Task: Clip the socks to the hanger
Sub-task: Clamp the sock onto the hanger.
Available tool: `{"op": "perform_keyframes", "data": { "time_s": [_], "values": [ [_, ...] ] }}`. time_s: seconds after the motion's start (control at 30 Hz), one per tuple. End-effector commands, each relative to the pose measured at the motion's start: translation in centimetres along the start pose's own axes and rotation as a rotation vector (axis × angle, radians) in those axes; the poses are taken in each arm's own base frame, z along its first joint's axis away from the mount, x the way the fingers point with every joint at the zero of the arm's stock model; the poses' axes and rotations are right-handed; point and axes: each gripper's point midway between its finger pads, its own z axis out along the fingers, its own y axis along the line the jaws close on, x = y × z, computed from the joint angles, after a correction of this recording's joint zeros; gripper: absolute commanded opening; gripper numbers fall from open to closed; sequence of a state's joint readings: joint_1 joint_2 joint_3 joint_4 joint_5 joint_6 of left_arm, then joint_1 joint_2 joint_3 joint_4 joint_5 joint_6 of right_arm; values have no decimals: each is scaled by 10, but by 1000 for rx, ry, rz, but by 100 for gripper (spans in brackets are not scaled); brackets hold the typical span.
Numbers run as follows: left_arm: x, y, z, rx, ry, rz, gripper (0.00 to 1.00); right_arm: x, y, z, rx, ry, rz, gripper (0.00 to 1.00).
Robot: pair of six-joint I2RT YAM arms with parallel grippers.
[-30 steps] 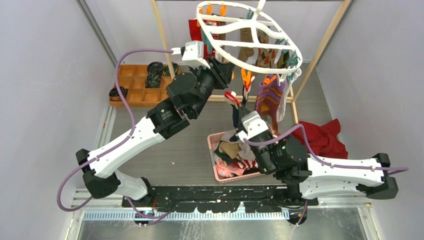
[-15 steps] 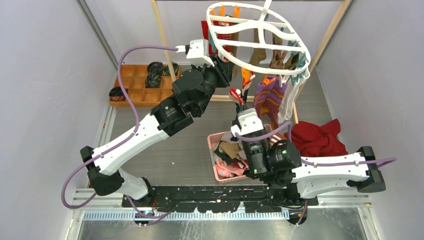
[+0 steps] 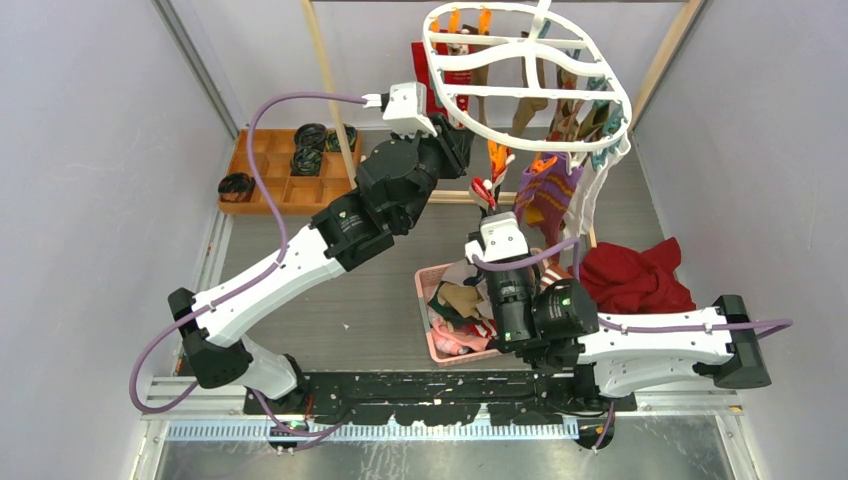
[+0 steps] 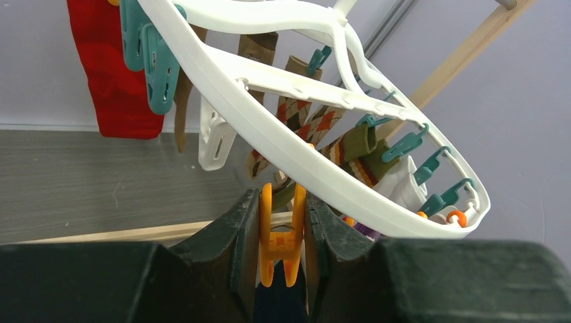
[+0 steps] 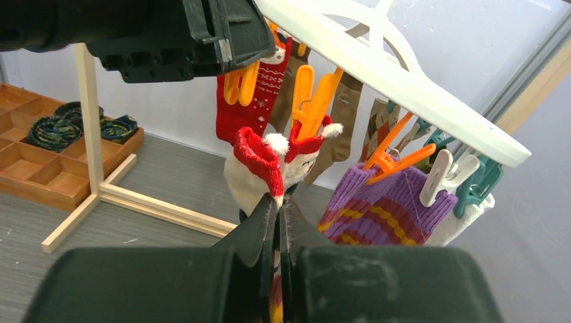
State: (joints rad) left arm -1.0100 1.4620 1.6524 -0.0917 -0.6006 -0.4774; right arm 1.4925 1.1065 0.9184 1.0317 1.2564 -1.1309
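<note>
— So, what is hard to see?
— From above, the hanger (image 5: 404, 77) is cut off at the far edge, so its hook does not show whole. The tips of the left gripper (image 4: 283, 222) hide under the white ring in that view. The right arm covers much of the pink basket (image 3: 424, 310), so the socks in it only peek out.
— What does the left gripper hold?
— It pinches an orange peg (image 4: 281, 245) on the hanger. One finger is on each side, with just a narrow gap.
— And the right gripper (image 5: 277, 208)?
— Its fingers press tight on a red and white sock (image 5: 259, 165). They hold it up just under the ring, beside a second orange peg (image 5: 303, 91). I cannot tell if that peg bites the sock. The fingers hide the sock's low end.
— Any more?
— A purple striped sock (image 5: 384, 208) hangs to the right.
</note>
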Motion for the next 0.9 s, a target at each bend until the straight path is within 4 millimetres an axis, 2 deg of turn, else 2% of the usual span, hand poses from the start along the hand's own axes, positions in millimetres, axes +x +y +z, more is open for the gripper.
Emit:
{"op": "perform_keyframes", "data": {
  "time_s": [0.0,0.33,0.7,0.87],
  "values": [
    [-10,-2,-3,-12,-23,-64,0,1,-15,6,51,2,114,1],
    [-1,1,-6,-20,7,-81,0,12,-10,22,9,1,207,1],
    [4,2,-5,-25,22,-79,0,19,0,35,-8,16,191,1],
    [2,2,-7,-24,21,-79,0,16,1,39,-10,7,196,1]
  ]
}}
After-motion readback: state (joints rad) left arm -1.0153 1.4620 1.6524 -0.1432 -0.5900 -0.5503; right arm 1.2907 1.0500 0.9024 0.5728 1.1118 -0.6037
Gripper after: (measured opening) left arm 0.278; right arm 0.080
